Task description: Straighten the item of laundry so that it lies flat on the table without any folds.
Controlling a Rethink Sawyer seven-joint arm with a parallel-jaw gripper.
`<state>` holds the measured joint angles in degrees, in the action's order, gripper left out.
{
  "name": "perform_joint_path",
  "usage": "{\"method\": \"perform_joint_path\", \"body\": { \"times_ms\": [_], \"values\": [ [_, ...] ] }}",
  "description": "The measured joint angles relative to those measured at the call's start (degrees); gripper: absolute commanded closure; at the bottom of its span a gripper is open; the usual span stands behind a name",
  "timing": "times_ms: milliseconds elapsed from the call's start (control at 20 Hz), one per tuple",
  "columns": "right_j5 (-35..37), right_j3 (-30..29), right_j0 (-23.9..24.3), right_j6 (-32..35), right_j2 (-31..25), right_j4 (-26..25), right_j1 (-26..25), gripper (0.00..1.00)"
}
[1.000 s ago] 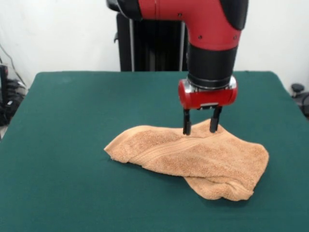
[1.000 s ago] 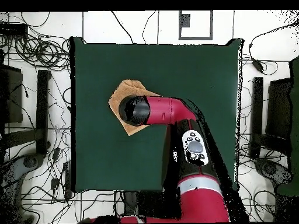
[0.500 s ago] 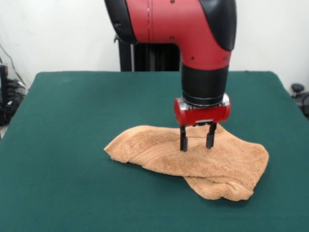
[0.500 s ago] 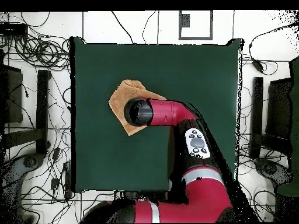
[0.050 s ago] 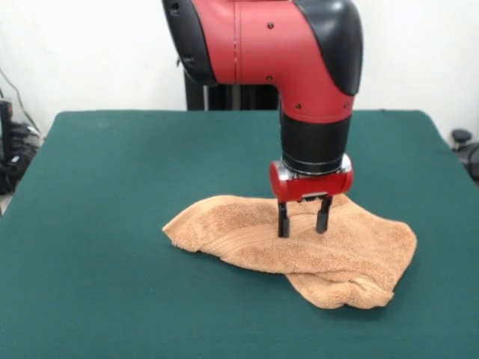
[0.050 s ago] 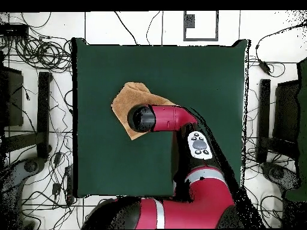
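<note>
The item of laundry, a tan terry towel, lies folded and bunched on the green table, with a doubled-over lump at its front right corner. My gripper points straight down over the towel's middle, open, its two fingertips touching or pressing into the cloth with nothing pinched between them. From overhead the arm covers much of the towel; the gripper itself is hidden under the wrist there.
Green table surface extends widely on all sides of the towel. Cables and dark stands lie on the floor off the table's left and right edges.
The gripper has come almost straight down until its fingertips meet the cloth. The towel's shape is unchanged.
</note>
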<state>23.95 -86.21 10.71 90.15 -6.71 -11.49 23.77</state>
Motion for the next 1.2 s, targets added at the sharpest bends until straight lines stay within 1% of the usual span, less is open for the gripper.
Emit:
{"method": "perform_joint_path", "body": {
  "times_ms": [350, 400, 800, 1200],
  "values": [
    [0.0, 0.4, 0.0, 0.0, 0.0, 0.0, -0.7, 0.0],
    [0.0, 0.5, 0.0, 0.0, 0.0, 0.0, -0.8, 1.0],
    [0.0, 0.5, 0.5, 0.0, -0.4, 0.0, -0.9, 1.0],
    [2.1, 0.4, 1.5, 0.0, -1.5, 0.0, -0.6, 1.0]
  ]
}}
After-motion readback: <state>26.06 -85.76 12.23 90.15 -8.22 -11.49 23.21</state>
